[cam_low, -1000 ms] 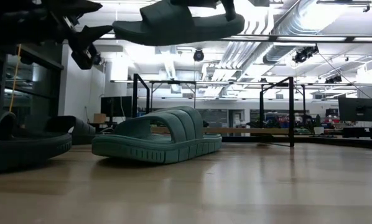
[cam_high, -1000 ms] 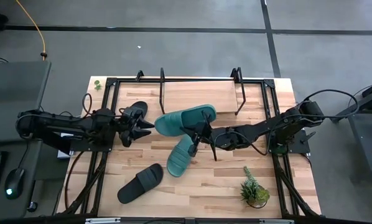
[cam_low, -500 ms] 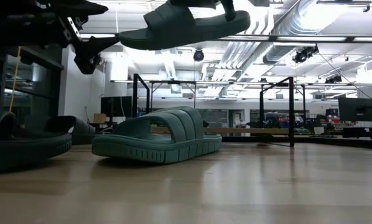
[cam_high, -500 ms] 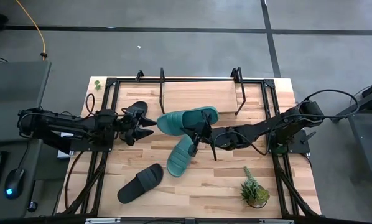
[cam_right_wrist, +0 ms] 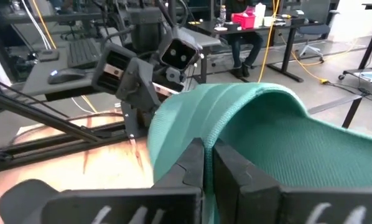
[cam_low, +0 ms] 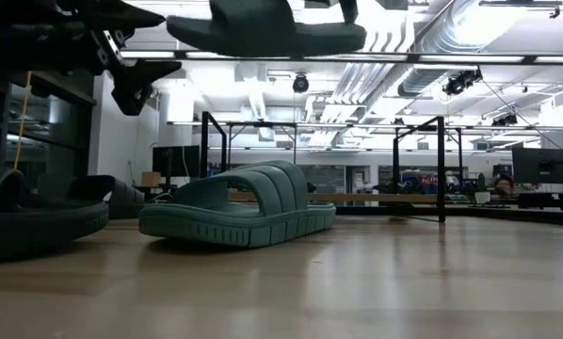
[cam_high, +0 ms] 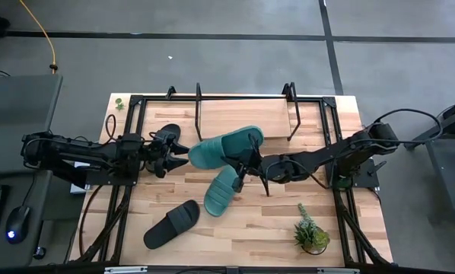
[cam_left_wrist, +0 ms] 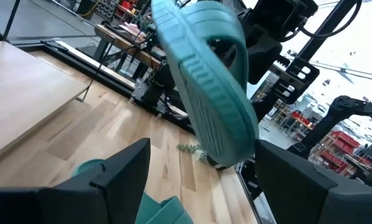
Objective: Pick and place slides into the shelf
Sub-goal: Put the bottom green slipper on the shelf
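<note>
Left gripper (cam_high: 180,155), jaws spread wide and empty, just left of the raised teal slide (cam_high: 226,148). Right gripper (cam_high: 246,163) pinches that slide's strap, holding it above the shelf (cam_high: 243,116) board's front edge.

Right pincer (cam_high: 246,161) is clamped on the strap edge of a teal slide (cam_high: 226,148), holding it mid-counter, toe end pointing toward the left arm. Left pincer (cam_high: 178,152) sits just beside that toe end, fingers spread, nothing in it. Second teal slide (cam_high: 221,190) lies on the counter (cam_high: 265,228), partly under the held one. One black slide (cam_high: 172,223) lies near the front-left of the counter; another black slide (cam_high: 167,135) is by the left pincer, mostly covered by the arm. Shelf (cam_high: 243,113) with its black tube frame runs along the back edge. Small potted plant (cam_high: 312,231) at front right.
</note>
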